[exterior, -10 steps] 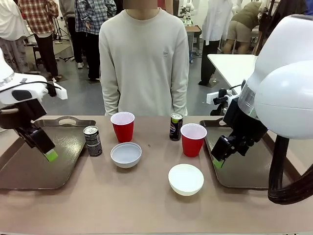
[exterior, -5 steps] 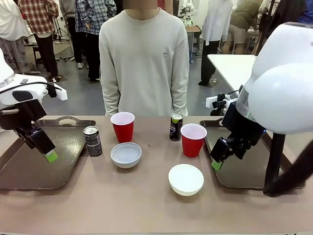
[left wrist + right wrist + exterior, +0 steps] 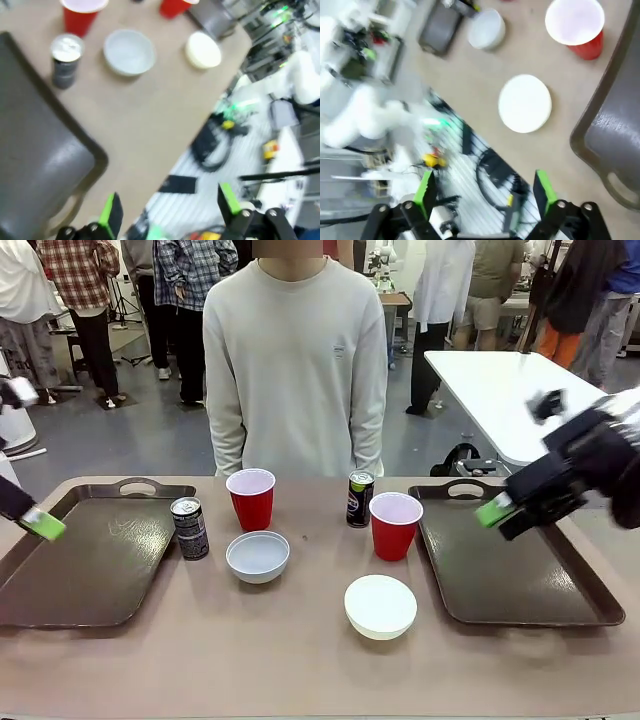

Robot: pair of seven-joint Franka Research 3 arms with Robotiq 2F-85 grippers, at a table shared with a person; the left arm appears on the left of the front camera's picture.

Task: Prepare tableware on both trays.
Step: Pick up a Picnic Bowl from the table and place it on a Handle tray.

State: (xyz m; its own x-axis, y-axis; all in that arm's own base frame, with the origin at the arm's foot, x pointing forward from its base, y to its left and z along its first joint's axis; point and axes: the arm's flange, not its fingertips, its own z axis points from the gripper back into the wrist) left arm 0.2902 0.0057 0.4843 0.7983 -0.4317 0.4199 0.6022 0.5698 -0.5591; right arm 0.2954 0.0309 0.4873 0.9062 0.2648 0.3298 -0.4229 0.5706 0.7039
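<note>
Two red cups (image 3: 251, 498) (image 3: 395, 525), two dark cans (image 3: 189, 528) (image 3: 360, 498) and two white bowls (image 3: 257, 556) (image 3: 380, 606) stand on the table between the trays. The left tray (image 3: 90, 575) and right tray (image 3: 510, 575) hold nothing. My left gripper (image 3: 40, 524) hangs at the left tray's outer edge. It is open in the left wrist view (image 3: 170, 207), with a can (image 3: 66, 59) and a bowl (image 3: 129, 51) far off. My right gripper (image 3: 495, 510) hovers over the right tray, open (image 3: 485, 192), with a bowl (image 3: 525, 102) and a cup (image 3: 577, 27) off to the left.
A person in a pale sweater (image 3: 294, 370) stands at the far side of the table, hands down. Another white table (image 3: 500, 390) stands behind on the right. Other people move in the background.
Both arms have swung outward and up. The left gripper went from over the left tray to the picture's left edge. The right gripper rose and moved right over its tray.
</note>
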